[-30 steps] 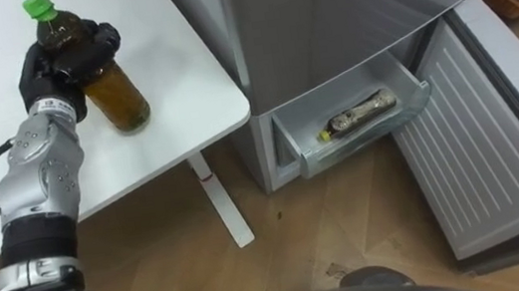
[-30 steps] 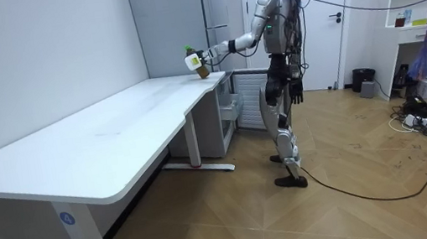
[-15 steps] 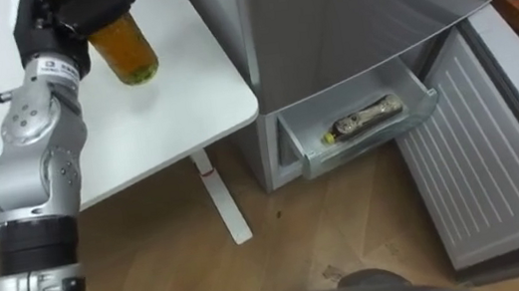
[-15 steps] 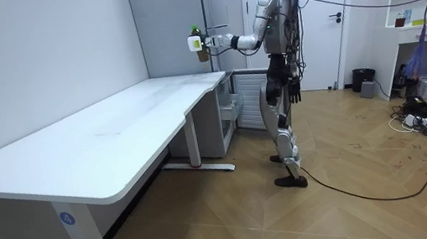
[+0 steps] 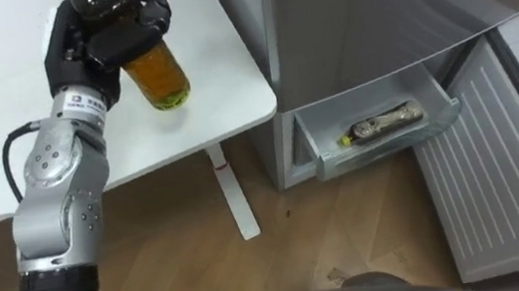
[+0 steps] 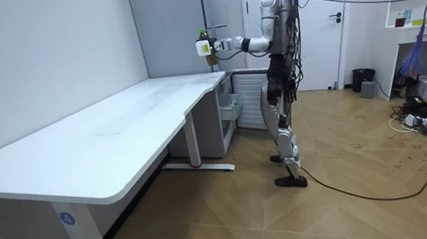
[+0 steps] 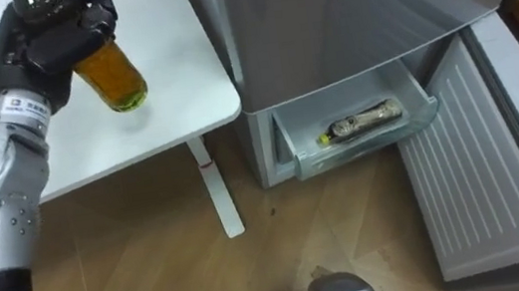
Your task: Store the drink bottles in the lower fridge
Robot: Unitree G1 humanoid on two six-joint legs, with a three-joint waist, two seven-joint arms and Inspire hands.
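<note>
My left hand is shut on a bottle of brown drink, held up in the air above the white table's corner; its cap is cut off by the top edge. The same bottle and hand show in the right eye view. The fridge's lower drawer stands pulled out, with one dark bottle with a yellow cap lying in it. The lower fridge door hangs open at the right. In the room view I stand in front of the fridge with my left hand raised.
The white table runs along the wall at my left, its leg near the fridge. The grey fridge body rises straight ahead. Wood floor lies in front of the drawer.
My left hand has lifted the bottle off the table and carried it higher and toward the fridge. The head camera has shifted too.
</note>
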